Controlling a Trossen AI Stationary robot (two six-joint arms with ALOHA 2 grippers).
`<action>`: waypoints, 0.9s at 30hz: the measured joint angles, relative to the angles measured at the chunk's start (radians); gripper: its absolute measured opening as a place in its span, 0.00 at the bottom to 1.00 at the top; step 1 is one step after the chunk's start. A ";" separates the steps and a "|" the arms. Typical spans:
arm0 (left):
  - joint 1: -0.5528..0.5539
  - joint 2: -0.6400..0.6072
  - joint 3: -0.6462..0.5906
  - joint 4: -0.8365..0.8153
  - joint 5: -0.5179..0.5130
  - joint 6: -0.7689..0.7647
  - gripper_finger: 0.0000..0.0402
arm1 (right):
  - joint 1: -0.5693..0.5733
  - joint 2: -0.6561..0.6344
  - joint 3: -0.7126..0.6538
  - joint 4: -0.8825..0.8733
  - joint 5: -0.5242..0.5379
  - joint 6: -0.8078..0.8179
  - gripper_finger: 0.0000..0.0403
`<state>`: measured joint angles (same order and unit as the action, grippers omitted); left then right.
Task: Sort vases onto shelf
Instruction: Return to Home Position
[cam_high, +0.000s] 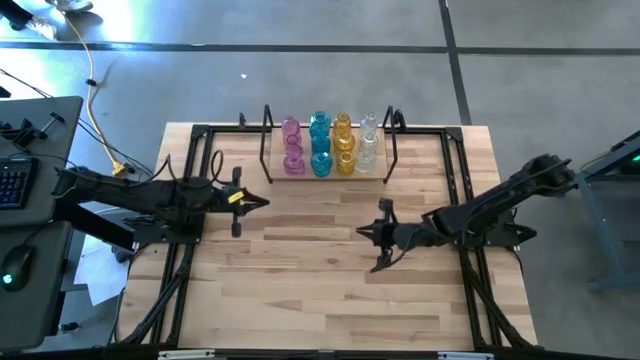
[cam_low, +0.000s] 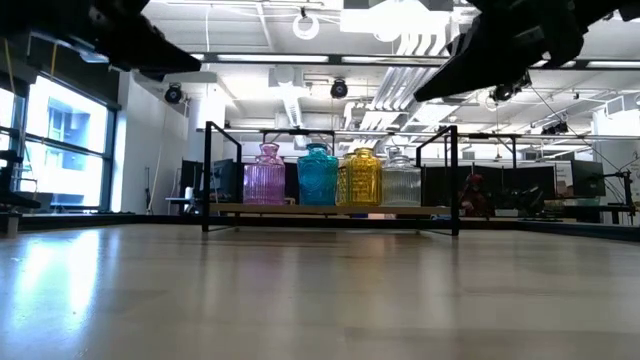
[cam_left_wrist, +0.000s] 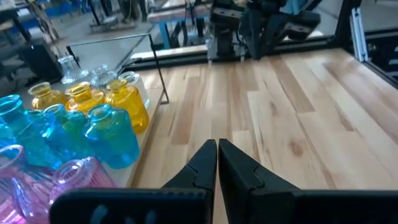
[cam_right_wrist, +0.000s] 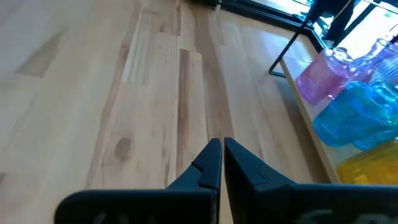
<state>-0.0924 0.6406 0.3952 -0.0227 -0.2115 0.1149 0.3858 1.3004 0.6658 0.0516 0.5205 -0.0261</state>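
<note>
The vases stand in colour rows on the shelf (cam_high: 270, 145) at the table's far middle: pink (cam_high: 292, 147), teal-blue (cam_high: 320, 145), yellow (cam_high: 344, 145) and clear (cam_high: 367, 143). In the low view they sit by their bases on the shelf's tier, pink (cam_low: 264, 176), teal (cam_low: 318, 177), yellow (cam_low: 361, 179), clear (cam_low: 401, 181). My left gripper (cam_high: 262, 202) hovers shut over the table's left part, near the shelf's left end; its wrist view shows it (cam_left_wrist: 217, 149) shut. My right gripper (cam_high: 362, 233) hovers shut right of the middle; its wrist view shows it (cam_right_wrist: 222, 149) shut.
A larger black rail frame (cam_high: 190, 150) edges the wooden table. Bare wood (cam_high: 300, 270) spreads over the near half. A desk with a keyboard (cam_high: 15, 180) and yellow cable (cam_high: 95, 110) lies off the table's left.
</note>
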 joint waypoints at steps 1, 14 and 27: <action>-0.002 -0.016 -0.024 0.024 0.000 0.000 0.01 | -0.011 -0.021 -0.004 -0.011 -0.017 -0.002 0.00; -0.008 -0.216 -0.228 0.164 0.000 0.012 0.01 | -0.230 -0.434 -0.313 0.124 -0.282 -0.066 0.00; -0.008 -0.439 -0.323 0.149 0.000 0.018 0.01 | -0.317 -0.938 -0.647 0.254 -0.269 -0.084 0.00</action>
<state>-0.1001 0.2018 0.0719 0.1262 -0.2119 0.1333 0.0687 0.3620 0.0184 0.3060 0.2511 -0.1102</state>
